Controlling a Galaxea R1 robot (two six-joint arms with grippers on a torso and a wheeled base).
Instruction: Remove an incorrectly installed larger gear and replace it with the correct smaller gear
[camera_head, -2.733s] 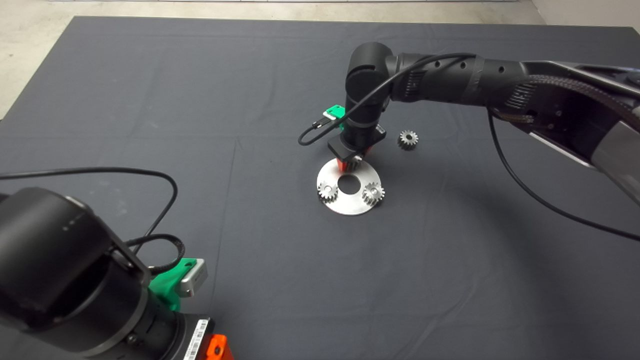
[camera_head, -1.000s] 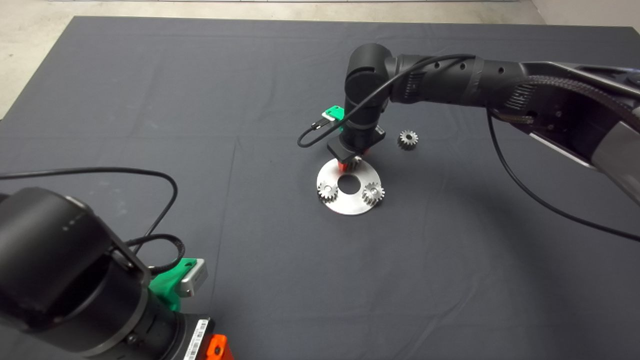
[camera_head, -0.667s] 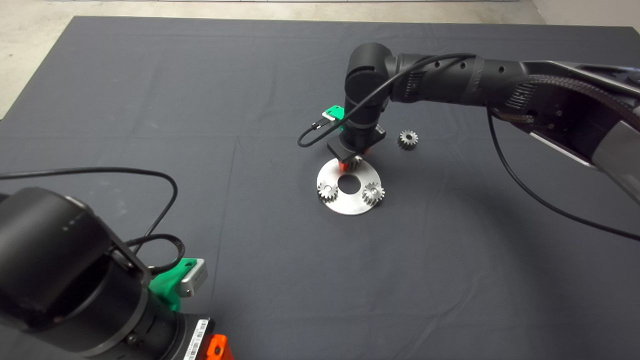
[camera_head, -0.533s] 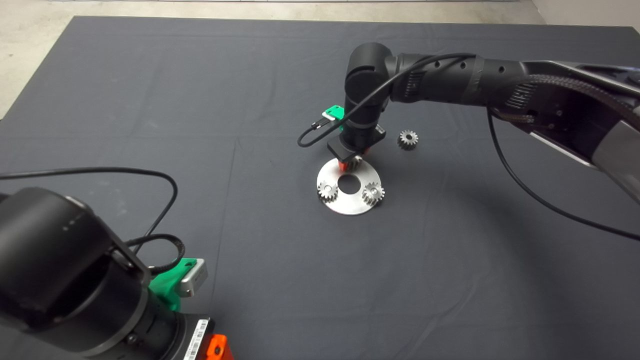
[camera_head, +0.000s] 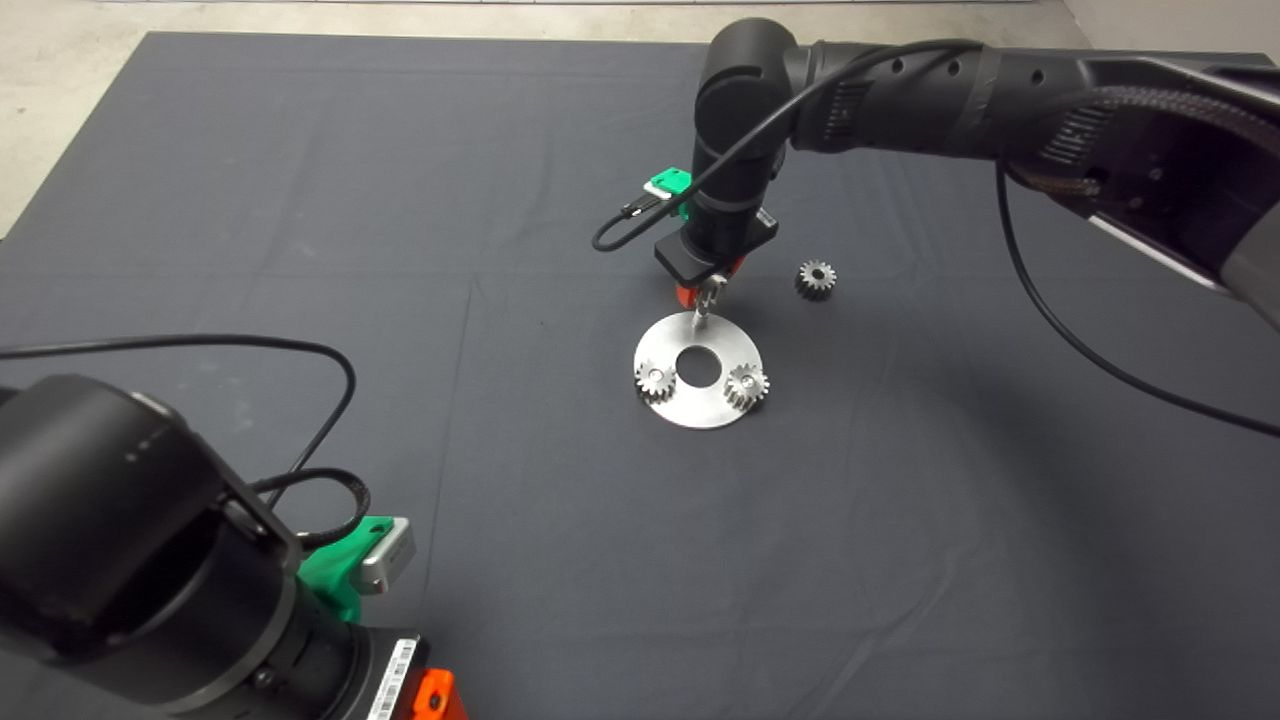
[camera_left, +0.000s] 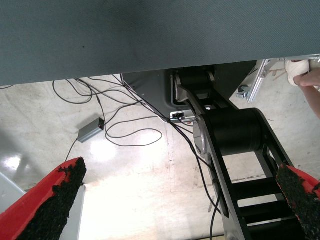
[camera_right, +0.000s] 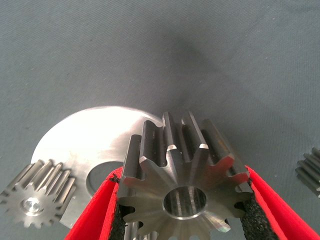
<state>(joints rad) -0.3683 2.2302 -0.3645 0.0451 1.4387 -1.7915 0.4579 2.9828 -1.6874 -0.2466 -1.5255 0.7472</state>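
My right gripper (camera_head: 704, 289) hangs just above the far rim of the round steel plate (camera_head: 700, 408), shut on the larger gear (camera_right: 185, 170). The wrist view shows its star-cut face and long teeth clamped between the red fingers (camera_right: 272, 202). From the head view the gear is mostly hidden under the gripper. Two small gears (camera_head: 655, 380) (camera_head: 747, 385) sit on the plate on either side of its centre hole. The loose smaller gear (camera_head: 816, 279) lies on the mat right of the gripper and shows at the edge of the wrist view (camera_right: 310, 170). My left gripper (camera_left: 180, 182) is parked at the lower left, open.
A thin bright peg (camera_head: 699, 318) stands on the plate below the right gripper. The dark mat (camera_head: 300, 200) spreads wide on all sides. The left wrist view shows floor, cables and a person's foot (camera_left: 307, 77).
My right gripper has risen from the plate's far rim, lifting the larger gear off it. The left arm has not moved.
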